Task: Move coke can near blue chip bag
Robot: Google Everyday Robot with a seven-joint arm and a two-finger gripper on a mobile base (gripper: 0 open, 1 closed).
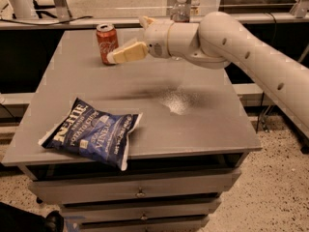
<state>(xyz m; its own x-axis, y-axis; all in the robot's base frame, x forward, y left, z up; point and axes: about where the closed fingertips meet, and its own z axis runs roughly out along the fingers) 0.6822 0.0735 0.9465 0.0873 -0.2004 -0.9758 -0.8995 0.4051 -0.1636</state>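
1 coke can [106,42] stands upright at the table's [217,124] far-left corner, just left of the wide-spread, empty pincer [127,38], with the blue chip bag [91,138] well apart near the front-left edge.

Gripper [126,38], jaws apart, just right of coke can [106,43] at desk [212,129] rear-left; water bottle [180,8] behind the arm. Blue chip bag [91,132] fills front-left. Open passage: desk surface between bag and can.
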